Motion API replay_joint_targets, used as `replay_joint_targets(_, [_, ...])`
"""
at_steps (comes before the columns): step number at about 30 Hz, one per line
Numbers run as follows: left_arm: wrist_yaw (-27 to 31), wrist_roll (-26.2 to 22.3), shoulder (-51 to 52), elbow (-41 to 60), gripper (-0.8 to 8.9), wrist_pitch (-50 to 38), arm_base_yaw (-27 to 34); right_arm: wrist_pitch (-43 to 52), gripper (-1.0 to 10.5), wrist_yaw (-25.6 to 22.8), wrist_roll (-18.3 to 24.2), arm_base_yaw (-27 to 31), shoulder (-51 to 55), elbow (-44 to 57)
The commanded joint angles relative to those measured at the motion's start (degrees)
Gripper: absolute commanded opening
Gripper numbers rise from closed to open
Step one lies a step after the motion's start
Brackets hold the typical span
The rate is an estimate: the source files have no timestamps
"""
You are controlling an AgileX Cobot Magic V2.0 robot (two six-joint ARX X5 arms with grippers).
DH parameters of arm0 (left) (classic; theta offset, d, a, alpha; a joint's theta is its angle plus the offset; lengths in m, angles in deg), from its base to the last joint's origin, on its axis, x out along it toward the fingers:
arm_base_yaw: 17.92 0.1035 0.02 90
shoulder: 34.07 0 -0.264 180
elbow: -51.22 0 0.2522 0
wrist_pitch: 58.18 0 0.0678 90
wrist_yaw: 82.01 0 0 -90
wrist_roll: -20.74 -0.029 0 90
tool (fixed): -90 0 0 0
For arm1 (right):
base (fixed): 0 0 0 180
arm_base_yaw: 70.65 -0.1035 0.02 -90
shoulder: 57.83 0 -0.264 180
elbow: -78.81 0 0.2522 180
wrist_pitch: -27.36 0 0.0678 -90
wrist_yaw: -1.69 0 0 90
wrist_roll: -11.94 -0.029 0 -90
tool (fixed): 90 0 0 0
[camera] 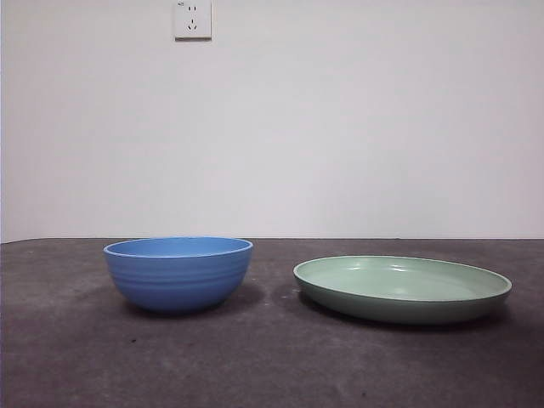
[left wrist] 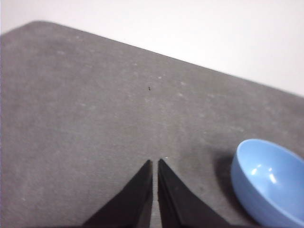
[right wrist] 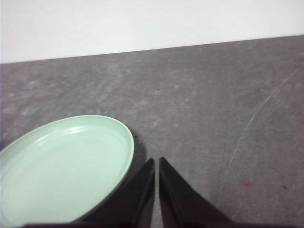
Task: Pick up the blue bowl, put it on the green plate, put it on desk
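Observation:
The blue bowl (camera: 178, 274) stands upright on the desk (camera: 255, 365) at the left of the front view. The green plate (camera: 402, 288) lies flat on the desk to its right, a gap apart from the bowl. Neither gripper shows in the front view. My left gripper (left wrist: 155, 162) is shut and empty above the desk, with the blue bowl (left wrist: 270, 183) off to one side of it. My right gripper (right wrist: 156, 160) is shut and empty, close beside the rim of the green plate (right wrist: 61, 166).
A white wall with a power socket (camera: 193, 19) stands behind the desk's far edge. A faint scratch (right wrist: 256, 118) runs across the desk near the right gripper.

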Motion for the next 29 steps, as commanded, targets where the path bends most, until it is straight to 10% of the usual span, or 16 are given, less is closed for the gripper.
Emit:
replay_joint_targets(1, [-0.2, 6.4, 0.1, 0.7, 0.17, 0.7, 0.1, 0.2, 0.1, 0.3, -5.2, 0.0, 0.1, 0.0])
replay_joint_targets(16, [-3.8, 9.9, -3.6, -14.1, 0.17, 7.1, 0.1, -3.1, 0.1, 0.2, -9.4, 0.0, -1.6, -12.9])
replay_joint_targets(29, [-16.5, -6.8, -23.5, -34.5, 0.16, 24.8, 0.0, -22.1, 0.1, 10.0, 1.7, 0.0, -22.3, -36.7])
